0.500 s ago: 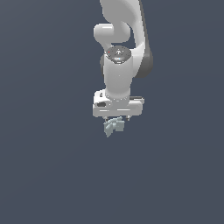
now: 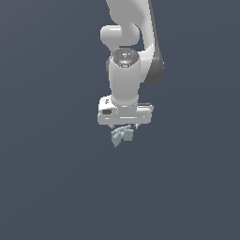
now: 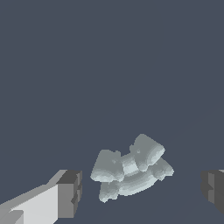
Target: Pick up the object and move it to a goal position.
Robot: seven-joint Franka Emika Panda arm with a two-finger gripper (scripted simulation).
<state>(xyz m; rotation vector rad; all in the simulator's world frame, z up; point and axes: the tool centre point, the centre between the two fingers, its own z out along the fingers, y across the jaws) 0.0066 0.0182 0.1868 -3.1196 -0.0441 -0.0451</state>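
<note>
One claw [image 2: 124, 127] is seen, pointed downward, and one object [image 2: 122, 134] is found directly beneath it. In the wrist view, two dark finger pads [image 3: 70, 193] are spread wide, with gaps left on both sides of the object [image 3: 131, 168]: the claw is open, nothing gripped. The single pale grey-green lump is placed between the fingers, several stubby prongs visible.

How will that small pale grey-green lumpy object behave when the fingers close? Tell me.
The small pale grey-green lumpy object looks rigid, so it probably won't flex. Its rounded, uneven lobes may let it twist between the flat fingers of the gripper. It seems unlikely to roll far.
</note>
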